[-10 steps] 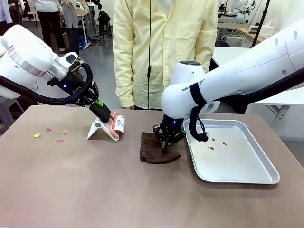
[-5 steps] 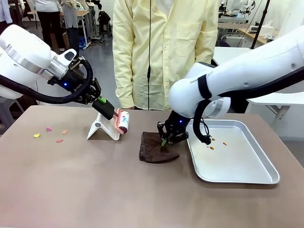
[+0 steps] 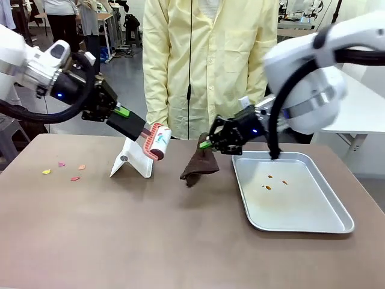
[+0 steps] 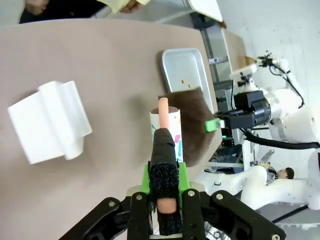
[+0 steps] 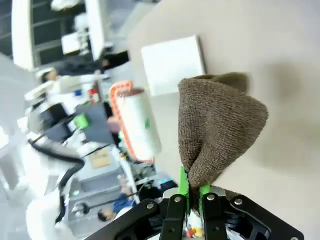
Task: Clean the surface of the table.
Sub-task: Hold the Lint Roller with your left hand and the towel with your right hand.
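We see the table [image 3: 120,235] running lengthwise left to right in front of a person [image 3: 210,66] in yellow. Above it, the left gripper [image 3: 122,114] clamps a lint roller [image 3: 157,141] by its handle over a white stand [image 3: 132,164]. The right gripper [image 3: 207,143] pinches a brown cloth [image 3: 198,165] hanging beside the silver tray [image 3: 301,211]. Coloured scraps [image 3: 62,164] lie far left.

- table [image 3: 120,241]: smooth, matt greyish-brown top with no shine.
- tray [image 3: 301,205]: silver metal, smooth, with a dull satin sheen.
- cloth [image 3: 198,164]: dark brown terry fabric, rough looped nap, matt.
- lint roller [image 3: 157,142]: pink plastic frame, white paper-like roll; the handle is plain pink plastic.
- stand [image 3: 133,162]: white plastic, smooth, faintly glossy.
- coat [image 3: 222,66] on the person: pale yellow woven cloth, matt.
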### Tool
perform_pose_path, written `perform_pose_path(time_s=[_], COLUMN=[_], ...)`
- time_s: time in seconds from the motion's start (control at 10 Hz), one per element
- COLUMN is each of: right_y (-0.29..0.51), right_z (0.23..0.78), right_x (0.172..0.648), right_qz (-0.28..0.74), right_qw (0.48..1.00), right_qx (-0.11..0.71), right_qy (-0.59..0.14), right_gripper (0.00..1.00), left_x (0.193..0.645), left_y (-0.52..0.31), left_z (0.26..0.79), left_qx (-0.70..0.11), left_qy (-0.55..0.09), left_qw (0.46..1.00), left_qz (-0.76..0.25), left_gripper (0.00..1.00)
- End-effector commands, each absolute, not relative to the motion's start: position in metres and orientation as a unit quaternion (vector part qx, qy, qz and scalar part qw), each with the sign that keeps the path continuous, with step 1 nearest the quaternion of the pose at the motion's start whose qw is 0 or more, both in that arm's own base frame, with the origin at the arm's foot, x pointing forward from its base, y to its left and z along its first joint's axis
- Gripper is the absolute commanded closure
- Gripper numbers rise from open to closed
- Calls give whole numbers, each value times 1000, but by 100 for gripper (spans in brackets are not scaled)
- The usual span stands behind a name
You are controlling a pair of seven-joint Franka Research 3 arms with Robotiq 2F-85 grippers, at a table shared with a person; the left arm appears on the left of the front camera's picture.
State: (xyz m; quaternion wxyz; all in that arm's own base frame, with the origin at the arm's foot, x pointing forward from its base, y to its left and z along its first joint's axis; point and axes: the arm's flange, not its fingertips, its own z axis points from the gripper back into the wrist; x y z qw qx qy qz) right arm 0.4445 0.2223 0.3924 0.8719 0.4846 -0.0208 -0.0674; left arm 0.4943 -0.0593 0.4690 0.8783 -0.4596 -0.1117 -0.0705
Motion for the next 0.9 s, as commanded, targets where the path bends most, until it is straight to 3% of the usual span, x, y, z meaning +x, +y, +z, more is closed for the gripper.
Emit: perform_pose_path(time_s=[0.0, 0.2, 0.8], right_y=[171, 114, -49], right_z=[369, 383, 407], right_x=[393, 359, 286], right_qz=[-34, -7, -31], right_qw=[858, 826, 761], right_qx=[512, 561, 642], right_qy=[-13, -42, -90], right_gripper=[100, 100, 100], left_x=[475, 438, 327], left_y=[-22, 28, 179], left_z=[469, 468, 434], left_qx=[-436, -460, -535], left_qy=[-136, -130, -223], left_qw=[888, 875, 812], left_qz=[-50, -80, 58], left_gripper=[100, 100, 100])
